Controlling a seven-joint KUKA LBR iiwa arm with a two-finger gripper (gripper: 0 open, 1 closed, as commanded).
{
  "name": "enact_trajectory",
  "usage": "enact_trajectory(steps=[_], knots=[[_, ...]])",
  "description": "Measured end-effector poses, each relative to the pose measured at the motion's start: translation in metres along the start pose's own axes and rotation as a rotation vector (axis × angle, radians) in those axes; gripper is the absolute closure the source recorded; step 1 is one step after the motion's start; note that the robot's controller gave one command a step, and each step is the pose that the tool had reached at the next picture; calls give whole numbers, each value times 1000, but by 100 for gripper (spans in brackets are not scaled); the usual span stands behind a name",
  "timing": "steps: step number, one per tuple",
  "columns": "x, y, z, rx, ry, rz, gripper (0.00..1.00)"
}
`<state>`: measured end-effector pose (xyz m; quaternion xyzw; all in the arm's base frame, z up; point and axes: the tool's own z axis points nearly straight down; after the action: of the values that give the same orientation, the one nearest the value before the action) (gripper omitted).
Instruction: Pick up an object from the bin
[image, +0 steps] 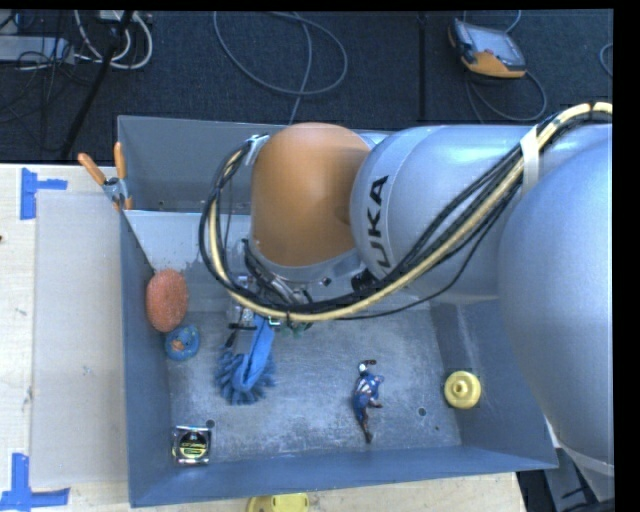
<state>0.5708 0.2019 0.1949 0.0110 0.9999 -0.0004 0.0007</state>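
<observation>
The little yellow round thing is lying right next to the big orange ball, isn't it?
No, one part is wrong. The yellow round thing lies alone on the right side of the bin, across from the orange ball, which is by the left wall. The thing right next to the ball is a small blue round thing. The camera view shows this.

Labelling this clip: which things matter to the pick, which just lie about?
In play: end effector; blue bristly brush-like thing right by it.
Lying about: orange-brown oval lump; small blue round thing; yellow-black tape measure; blue figurine; yellow disc.
</observation>
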Motion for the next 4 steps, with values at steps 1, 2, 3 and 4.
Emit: enact_trajectory(steps=[1,2,3,4], knots=[[15,48,27,-3,6,-90,0],[17,20,49,-4,-2,9,0],[20,0,73,1,3,-4,0],[19,-19,97,-1,2,-208,0]])
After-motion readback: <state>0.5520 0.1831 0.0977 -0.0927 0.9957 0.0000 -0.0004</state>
